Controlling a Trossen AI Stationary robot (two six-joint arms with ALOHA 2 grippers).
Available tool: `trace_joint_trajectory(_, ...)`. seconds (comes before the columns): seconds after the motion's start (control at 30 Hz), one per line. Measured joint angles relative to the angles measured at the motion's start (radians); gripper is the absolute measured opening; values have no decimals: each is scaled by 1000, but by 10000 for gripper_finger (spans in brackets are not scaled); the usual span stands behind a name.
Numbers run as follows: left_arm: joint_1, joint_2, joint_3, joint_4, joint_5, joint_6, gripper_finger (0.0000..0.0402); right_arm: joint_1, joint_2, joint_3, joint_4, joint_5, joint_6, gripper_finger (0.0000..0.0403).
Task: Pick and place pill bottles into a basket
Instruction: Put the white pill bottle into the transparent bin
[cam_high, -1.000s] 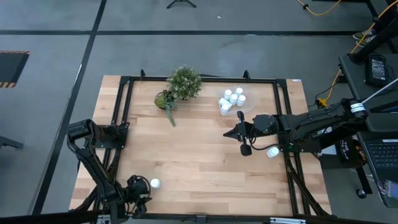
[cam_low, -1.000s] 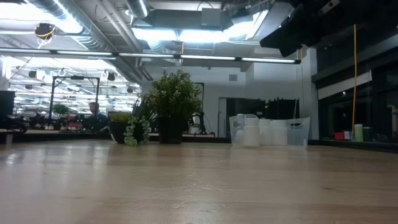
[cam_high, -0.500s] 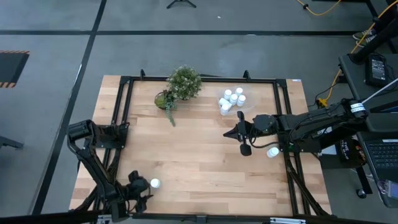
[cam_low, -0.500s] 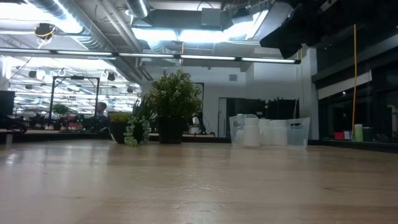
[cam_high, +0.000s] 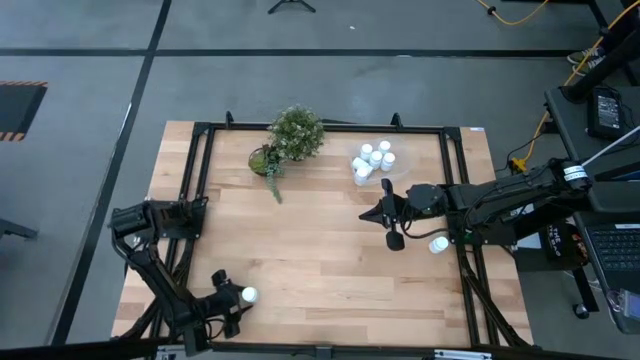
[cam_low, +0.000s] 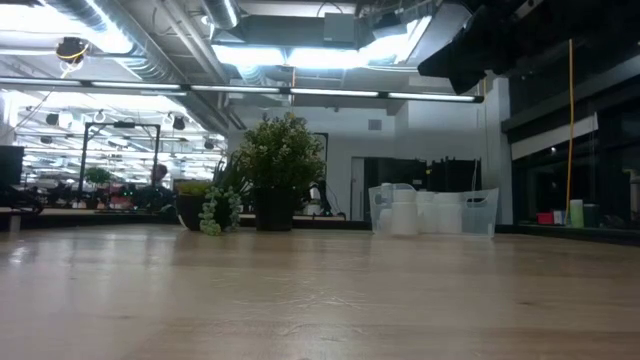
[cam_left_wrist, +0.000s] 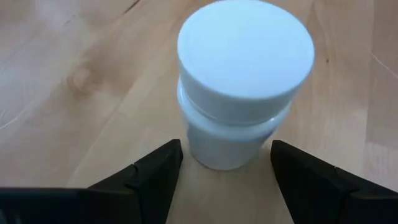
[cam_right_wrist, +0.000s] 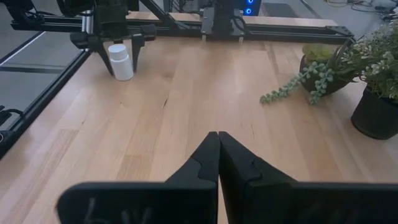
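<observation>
A white pill bottle (cam_left_wrist: 242, 93) stands upright on its base on the wooden table near the front left; it also shows in the high view (cam_high: 248, 295). My left gripper (cam_left_wrist: 227, 155) is open, low over the table, with one finger on each side of the bottle's lower body. I see no touch. The transparent basket (cam_high: 373, 163) holds several white bottles at the back right; it also shows in the low view (cam_low: 432, 212). Another bottle (cam_high: 438, 243) stands at the right, by my right arm. My right gripper (cam_high: 372, 213) is shut and empty above the table's middle right.
A leafy potted plant (cam_high: 296, 132) and a small trailing plant (cam_high: 266, 162) stand at the back, left of the basket. A dark metal frame (cam_high: 200, 180) runs round the table's edges. Bare wood (cam_high: 310, 250) lies between the two grippers.
My left gripper has moved a little toward the table's right edge, closing in on the standing bottle until its fingers stand on either side of it. The bottle has stayed where it was.
</observation>
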Motion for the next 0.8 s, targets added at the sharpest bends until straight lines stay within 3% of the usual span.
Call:
trace_joint_trajectory(0.37, 35, 5, -1, -1, -30, 32, 241, 0, 0, 0, 0, 0, -1, 5)
trace_joint_trajectory(0.8, 45, 5, -2, -6, 3, 47, 175, 0, 0, 0, -7, 0, -5, 5)
